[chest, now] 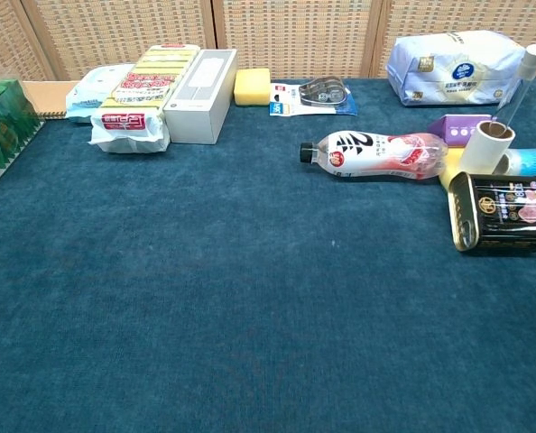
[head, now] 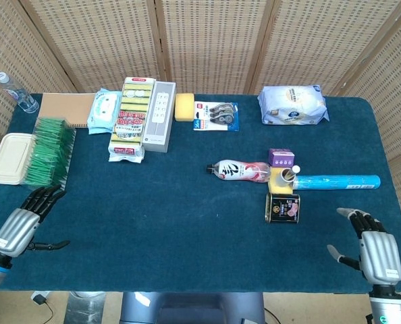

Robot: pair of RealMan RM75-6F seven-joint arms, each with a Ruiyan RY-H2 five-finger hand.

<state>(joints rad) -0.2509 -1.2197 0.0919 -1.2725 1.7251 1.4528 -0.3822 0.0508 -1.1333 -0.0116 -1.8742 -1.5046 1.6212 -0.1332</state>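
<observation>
My right hand (head: 376,251) hovers at the table's front right corner, fingers spread, holding nothing. It is nearest the black tin (head: 283,207), which lies well to its left. My left hand (head: 19,225) sits at the front left edge, fingers apart and empty, just below the green packets (head: 48,151). Neither hand shows in the chest view. Beside the tin lie a pink bottle (head: 239,171), a cardboard roll (head: 288,177), a purple box (head: 281,158) and a blue tube (head: 337,181).
Along the back stand a sponge pack (head: 133,119), a white box (head: 158,115), a wipes pack (head: 104,109), a yellow sponge (head: 184,106), a tape pack (head: 216,115) and a tissue pack (head: 292,104). A takeaway box (head: 9,157) and water bottle (head: 15,93) sit far left.
</observation>
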